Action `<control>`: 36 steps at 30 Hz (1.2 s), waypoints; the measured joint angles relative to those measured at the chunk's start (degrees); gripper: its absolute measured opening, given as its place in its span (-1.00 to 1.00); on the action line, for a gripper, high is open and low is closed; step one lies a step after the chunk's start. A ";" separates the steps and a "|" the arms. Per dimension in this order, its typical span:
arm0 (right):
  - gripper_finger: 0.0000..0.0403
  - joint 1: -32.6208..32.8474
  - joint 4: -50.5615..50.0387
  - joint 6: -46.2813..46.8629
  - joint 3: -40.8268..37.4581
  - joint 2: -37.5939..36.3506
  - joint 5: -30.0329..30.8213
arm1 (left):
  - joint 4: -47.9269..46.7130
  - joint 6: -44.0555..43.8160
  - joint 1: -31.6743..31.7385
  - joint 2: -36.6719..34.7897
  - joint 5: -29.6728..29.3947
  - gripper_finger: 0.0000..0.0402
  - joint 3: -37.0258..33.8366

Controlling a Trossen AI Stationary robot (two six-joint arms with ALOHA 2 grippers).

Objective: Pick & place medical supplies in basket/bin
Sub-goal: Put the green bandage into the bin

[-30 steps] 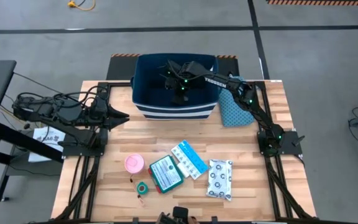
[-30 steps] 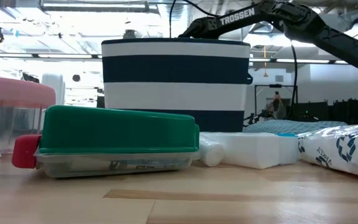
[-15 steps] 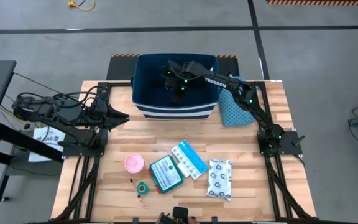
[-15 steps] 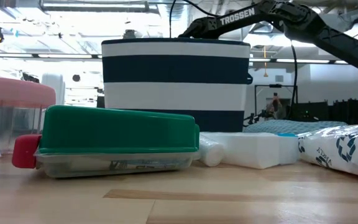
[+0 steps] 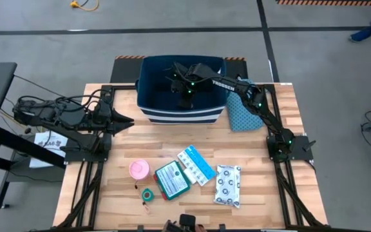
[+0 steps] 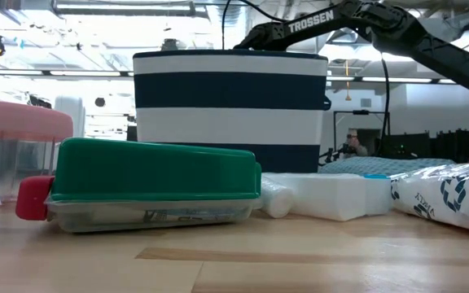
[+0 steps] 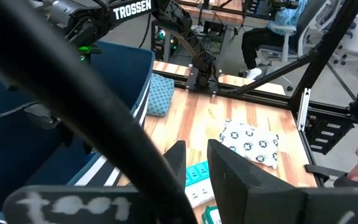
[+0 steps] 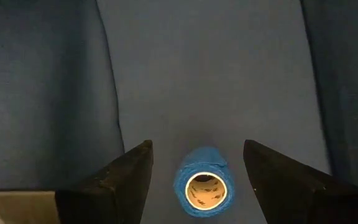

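Note:
The navy, white-striped bin (image 5: 148,106) stands at the table's far middle. My right gripper (image 8: 197,163) reaches down into it, open, its fingers on either side of a blue tape roll (image 8: 204,182) that lies on the bin's floor; they do not touch it. My left gripper (image 5: 126,120) hangs at the table's left edge, slightly open, with nothing in it. On the near half of the table lie a clear tub with a pink lid (image 5: 139,169), a small green tape roll (image 5: 147,193), a teal box (image 5: 171,179), a light-blue packet (image 5: 196,164) and a white ring-patterned pouch (image 5: 228,185).
A teal dotted cloth (image 5: 240,114) lies against the bin's right side, under my right arm. A black cable (image 7: 92,106) crosses the left wrist view. Bare wood shows between the bin and the supplies. A person (image 7: 278,25) sits beyond the table.
Both arms have kept still. A person has come into view on the floor beyond the table's far right corner.

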 joint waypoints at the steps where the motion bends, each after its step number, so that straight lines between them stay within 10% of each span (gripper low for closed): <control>1: 0.21 0.00 -0.09 0.02 0.00 0.00 0.00 | 0.00 0.00 0.02 0.00 0.33 -0.72 0.00; 17: 0.29 1.09 -1.50 -0.14 1.83 -3.53 0.37 | -0.02 0.00 0.01 0.00 0.75 -0.72 0.02; 36: 0.29 2.25 0.46 -0.14 1.92 -24.19 2.95 | -0.02 0.44 0.00 0.00 0.86 -0.72 0.02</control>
